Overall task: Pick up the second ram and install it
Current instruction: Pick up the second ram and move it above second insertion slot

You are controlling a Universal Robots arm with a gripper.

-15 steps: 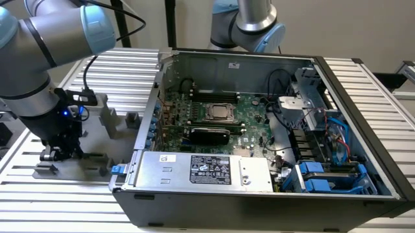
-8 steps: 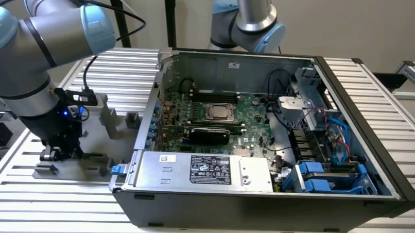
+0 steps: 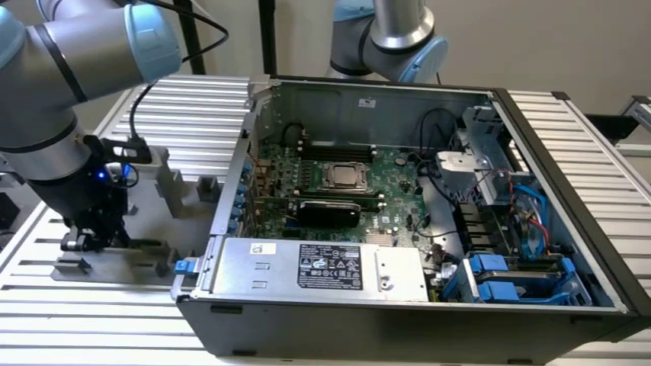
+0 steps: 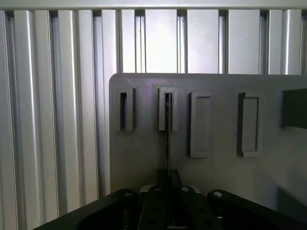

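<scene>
Second ram (image 4: 167, 139) shows to me edge-on in the wrist view, a thin dark line running from the end effector (image 4: 168, 175) up into a narrow slot (image 4: 168, 109) of the grey holder (image 4: 144, 153). The end effector's fingers (image 4: 161, 178) look drawn in close on either face of it, so I read them as pinching its near end while its far end sits in the slot. A matching narrow slot (image 4: 126, 110) lies just beside that one, and two wider raised blocks (image 4: 200, 124) follow on the other side.

In the exterior view I see the end effector (image 3: 90, 240) low over the same grey holder (image 3: 137, 248), which rests on the slatted metal tabletop (image 3: 81, 320) toward the exterior view's left. The arm (image 3: 61, 76) reaches down to it from above, with a black cable looped off its wrist.

Well apart, toward the exterior view's right, an open computer case (image 3: 407, 313) lies on the tabletop. Inside I can make out the green motherboard (image 3: 397, 171) with its silver processor (image 3: 346, 177), and a grey power supply box (image 3: 315, 267) along the near wall. A second arm (image 3: 402, 30) stands behind the case
</scene>
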